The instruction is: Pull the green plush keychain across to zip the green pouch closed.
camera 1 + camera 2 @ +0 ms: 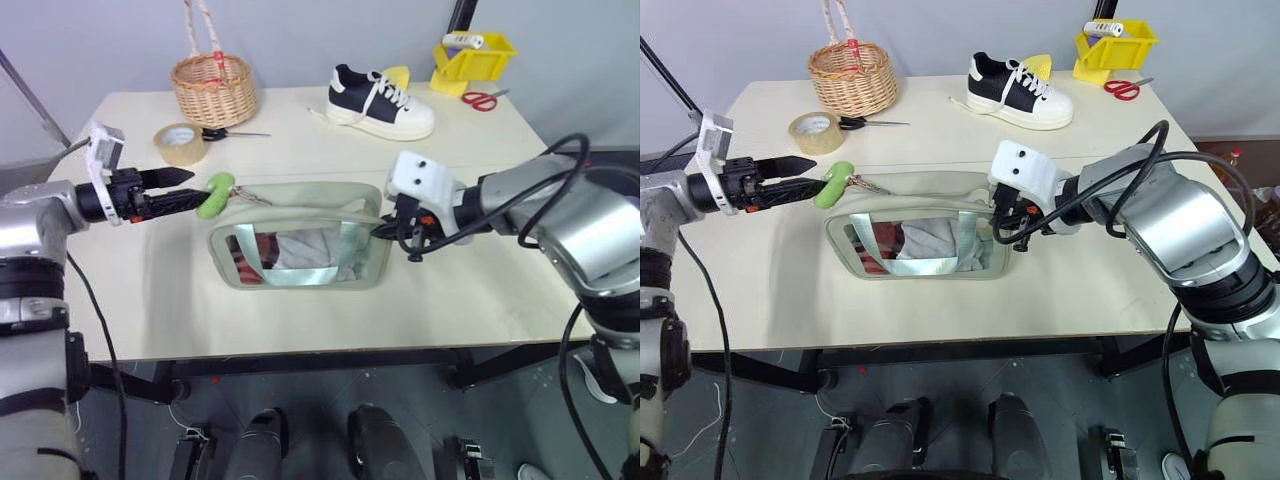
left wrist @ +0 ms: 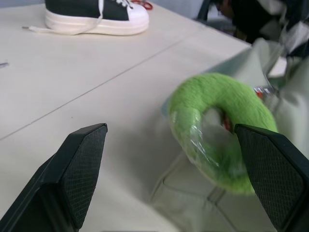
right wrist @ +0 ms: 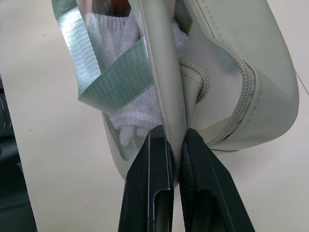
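The green pouch (image 1: pixel 300 240) lies mid-table, its clear window showing white cloth and two green straps. At its left end rests the green plush keychain (image 1: pixel 215 195), a lime fuzzy ring on a thin chain. My left gripper (image 1: pixel 182 190) is level and open, its fingertips just left of the ring; in the left wrist view the green plush keychain (image 2: pixel 219 128) sits between the spread fingers (image 2: pixel 79 169), untouched. At the pouch's right end my right gripper (image 1: pixel 383 229) is shut on the pouch's edge; the right wrist view shows both fingers (image 3: pixel 154 183) pinching the green pouch (image 3: pixel 169 96) rim.
A tan tape roll (image 1: pixel 181 144) and scissors (image 1: pixel 230 132) lie behind my left gripper, near a wicker basket (image 1: pixel 214 88). A black-and-white shoe (image 1: pixel 380 102), a yellow bin (image 1: pixel 472 58) and red scissors (image 1: pixel 483 99) stand at the table's back right.
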`<state>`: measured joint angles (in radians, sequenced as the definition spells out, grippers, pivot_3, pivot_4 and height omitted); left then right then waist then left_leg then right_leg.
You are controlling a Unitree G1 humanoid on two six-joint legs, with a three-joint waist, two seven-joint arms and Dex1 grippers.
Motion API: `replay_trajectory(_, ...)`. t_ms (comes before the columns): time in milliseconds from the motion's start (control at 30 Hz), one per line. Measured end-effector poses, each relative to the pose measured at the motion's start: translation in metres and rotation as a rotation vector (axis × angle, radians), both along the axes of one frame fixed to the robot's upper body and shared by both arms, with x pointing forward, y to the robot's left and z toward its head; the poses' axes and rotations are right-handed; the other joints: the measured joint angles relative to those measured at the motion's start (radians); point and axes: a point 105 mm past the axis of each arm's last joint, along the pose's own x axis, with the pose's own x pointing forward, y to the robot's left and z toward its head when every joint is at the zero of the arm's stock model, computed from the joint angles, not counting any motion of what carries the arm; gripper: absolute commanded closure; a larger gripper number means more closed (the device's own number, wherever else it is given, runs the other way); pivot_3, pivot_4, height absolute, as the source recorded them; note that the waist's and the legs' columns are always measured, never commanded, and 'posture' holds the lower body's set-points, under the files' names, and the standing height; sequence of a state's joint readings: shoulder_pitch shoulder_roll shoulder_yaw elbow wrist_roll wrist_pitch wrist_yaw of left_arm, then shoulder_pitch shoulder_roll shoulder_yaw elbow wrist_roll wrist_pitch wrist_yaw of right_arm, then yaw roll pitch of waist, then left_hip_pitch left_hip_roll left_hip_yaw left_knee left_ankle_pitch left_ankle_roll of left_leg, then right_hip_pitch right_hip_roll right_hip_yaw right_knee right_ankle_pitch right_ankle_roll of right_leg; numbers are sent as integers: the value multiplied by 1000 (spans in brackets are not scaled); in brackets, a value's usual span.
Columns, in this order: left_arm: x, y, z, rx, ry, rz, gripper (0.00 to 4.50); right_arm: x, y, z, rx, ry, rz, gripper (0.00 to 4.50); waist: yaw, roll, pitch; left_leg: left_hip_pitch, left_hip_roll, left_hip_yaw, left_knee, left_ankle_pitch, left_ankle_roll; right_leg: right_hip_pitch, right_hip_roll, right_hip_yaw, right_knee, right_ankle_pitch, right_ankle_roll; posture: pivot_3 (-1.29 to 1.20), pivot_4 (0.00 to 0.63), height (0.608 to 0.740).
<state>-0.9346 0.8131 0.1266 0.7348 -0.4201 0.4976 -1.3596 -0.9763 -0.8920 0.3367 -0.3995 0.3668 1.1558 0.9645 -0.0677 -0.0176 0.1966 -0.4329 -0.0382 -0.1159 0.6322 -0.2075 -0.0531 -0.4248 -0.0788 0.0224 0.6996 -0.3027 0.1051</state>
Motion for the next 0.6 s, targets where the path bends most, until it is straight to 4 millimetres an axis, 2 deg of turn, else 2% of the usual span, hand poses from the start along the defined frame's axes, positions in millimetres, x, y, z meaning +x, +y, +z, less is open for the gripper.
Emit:
replay_trajectory(100, 5, -6, -7, 3, 32, 1, 853, 0, 0, 0, 0, 0, 0, 4500, -1, 0, 0, 0, 0, 0, 0, 0, 0, 0, 0, 0, 0, 0, 0, 0, 150, 695)
replay_trajectory(167, 6, -9, -11, -8, 44, -9, 1793, 0, 0, 0, 0, -2, -3, 4500, 0, 0, 0, 0, 0, 0, 0, 0, 0, 0, 0, 0, 0, 0, 0, 0, 150, 695)
replay_trajectory(333, 6, -10, -10, -10, 46, -24, 4462, 1, 0, 1, 1, -2, -11, 4500, 1, 0, 0, 0, 0, 0, 0, 0, 0, 0, 0, 0, 0, 0, 0, 0, 150, 695)
replay_trajectory(500, 6, -8, -8, -9, 40, -18, 4462, 3, -1, 1, 9, 4, -27, 4500, 1, 0, 0, 0, 0, 0, 0, 0, 0, 0, 0, 0, 0, 0, 0, 0, 150, 695)
replay_trajectory(600, 6, -6, 6, -29, -3, -8, 4462, 3, -1, 2, 14, 5, -36, 4500, 1, 0, 0, 0, 0, 0, 0, 0, 0, 0, 0, 0, 0, 0, 0, 0, 150, 695)
